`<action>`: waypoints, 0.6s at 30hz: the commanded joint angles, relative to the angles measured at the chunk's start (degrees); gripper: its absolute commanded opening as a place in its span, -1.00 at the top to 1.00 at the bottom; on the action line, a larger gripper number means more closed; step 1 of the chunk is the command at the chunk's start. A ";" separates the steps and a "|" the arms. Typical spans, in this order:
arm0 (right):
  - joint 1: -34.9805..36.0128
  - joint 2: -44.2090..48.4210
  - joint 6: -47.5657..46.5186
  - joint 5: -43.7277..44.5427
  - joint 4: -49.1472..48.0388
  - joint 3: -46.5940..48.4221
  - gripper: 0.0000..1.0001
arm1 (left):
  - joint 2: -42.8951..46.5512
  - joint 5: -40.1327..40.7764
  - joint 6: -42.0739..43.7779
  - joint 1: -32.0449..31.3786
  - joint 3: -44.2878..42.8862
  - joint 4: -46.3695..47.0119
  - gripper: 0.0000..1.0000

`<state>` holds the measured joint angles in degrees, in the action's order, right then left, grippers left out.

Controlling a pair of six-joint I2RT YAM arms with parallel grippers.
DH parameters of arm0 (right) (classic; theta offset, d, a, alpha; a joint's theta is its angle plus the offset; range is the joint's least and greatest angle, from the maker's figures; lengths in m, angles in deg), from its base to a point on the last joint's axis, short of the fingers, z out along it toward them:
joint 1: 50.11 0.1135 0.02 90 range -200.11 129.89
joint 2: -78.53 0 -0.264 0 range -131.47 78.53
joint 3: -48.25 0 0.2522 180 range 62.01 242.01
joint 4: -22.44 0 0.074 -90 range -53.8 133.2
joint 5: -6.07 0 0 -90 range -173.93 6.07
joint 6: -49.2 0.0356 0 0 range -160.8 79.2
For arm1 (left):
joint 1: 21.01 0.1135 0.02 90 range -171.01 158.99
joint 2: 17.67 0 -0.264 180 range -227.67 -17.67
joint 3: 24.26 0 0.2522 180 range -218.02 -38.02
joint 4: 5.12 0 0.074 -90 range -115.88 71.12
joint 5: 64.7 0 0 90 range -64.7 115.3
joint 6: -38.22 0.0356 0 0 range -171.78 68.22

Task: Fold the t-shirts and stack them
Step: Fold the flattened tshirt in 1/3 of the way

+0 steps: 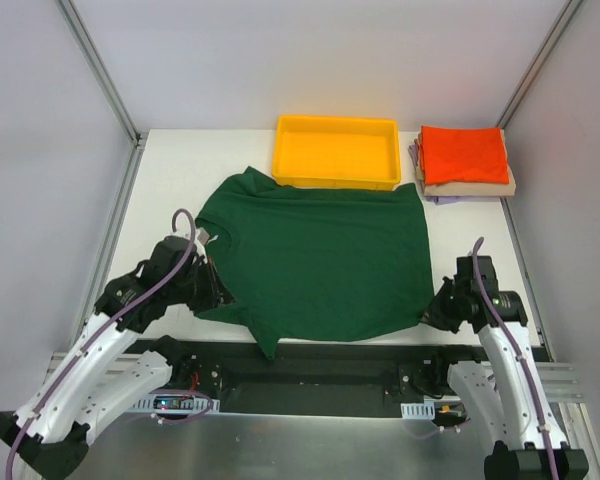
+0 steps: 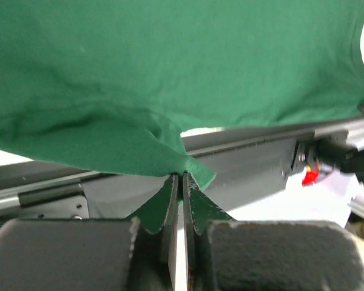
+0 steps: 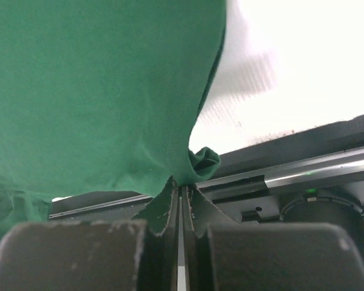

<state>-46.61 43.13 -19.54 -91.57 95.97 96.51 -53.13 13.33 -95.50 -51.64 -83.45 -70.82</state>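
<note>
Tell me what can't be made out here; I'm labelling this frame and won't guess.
1. Top view: the arms' own wrists hide the fingertips of the left gripper and right gripper; only wrist views show them shut on the green t-shirt.
2. Top view: under the orange-red shirt, the tan shirt and lavender shirt show only edges; their folds are hidden.
3. Wrist views: the green t-shirt overruns the frame edges, so its outline is lost.

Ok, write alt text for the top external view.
A dark green t-shirt lies spread on a white table, the left gripper and right gripper at its near corners. Behind it sit a yellow tray and a stack of folded shirts, orange-red on top.
</note>
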 commanded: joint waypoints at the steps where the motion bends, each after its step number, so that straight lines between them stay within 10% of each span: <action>1: 0.18 -5.55 -1.04 -0.54 -7.90 4.60 0.99 | -7.50 13.01 3.29 0.49 -7.38 6.06 1.00; 18: -0.78 -25.41 -3.06 4.04 -21.97 14.63 0.99 | -21.31 18.47 7.25 12.08 -10.38 18.53 1.00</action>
<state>-46.72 20.18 -21.92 -89.32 79.58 107.97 -73.92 31.41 -90.50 -41.52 -92.94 -58.56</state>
